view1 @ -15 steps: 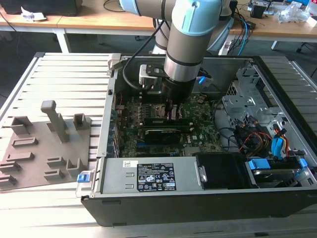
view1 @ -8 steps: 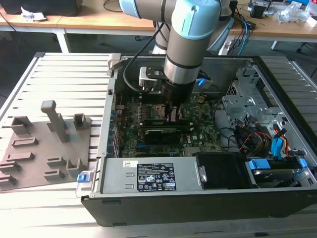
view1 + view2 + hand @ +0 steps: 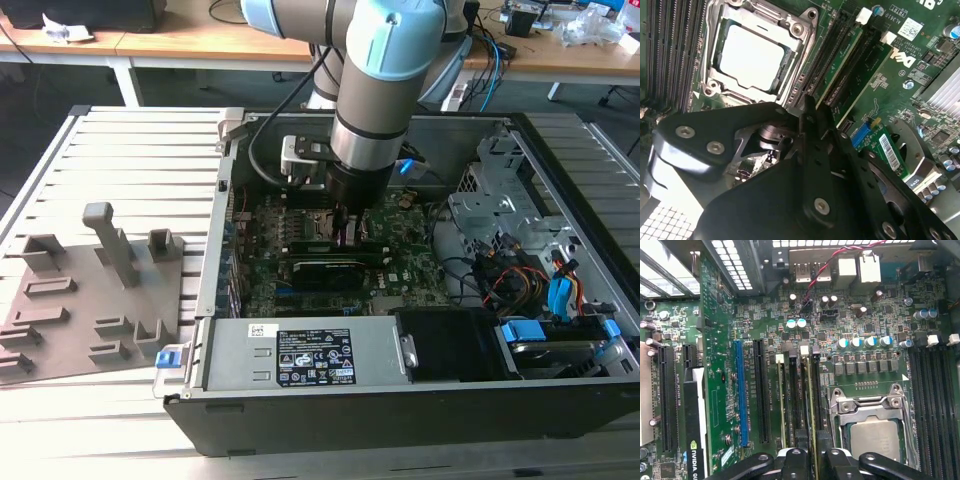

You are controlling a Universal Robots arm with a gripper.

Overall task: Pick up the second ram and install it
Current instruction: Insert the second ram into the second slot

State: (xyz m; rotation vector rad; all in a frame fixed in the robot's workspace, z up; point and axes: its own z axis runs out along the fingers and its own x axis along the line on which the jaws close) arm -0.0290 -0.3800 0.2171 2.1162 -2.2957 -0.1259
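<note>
My gripper reaches down into the open computer case, over the memory slots beside the CPU socket. The second ram stands on edge in a slot, a thin green stick running straight under my fingers. In the second wrist view it is the green strip that ends at my gripper. My gripper has its fingers close together astride the stick's top edge, not yet shut on it. Another ram stick sits in a neighbouring slot.
A black graphics card lies just in front of the slots, and the power supply runs along the case's near side. Cables and drive bays crowd the exterior view's right. A grey fixture plate with blocks lies outside, at the exterior view's left.
</note>
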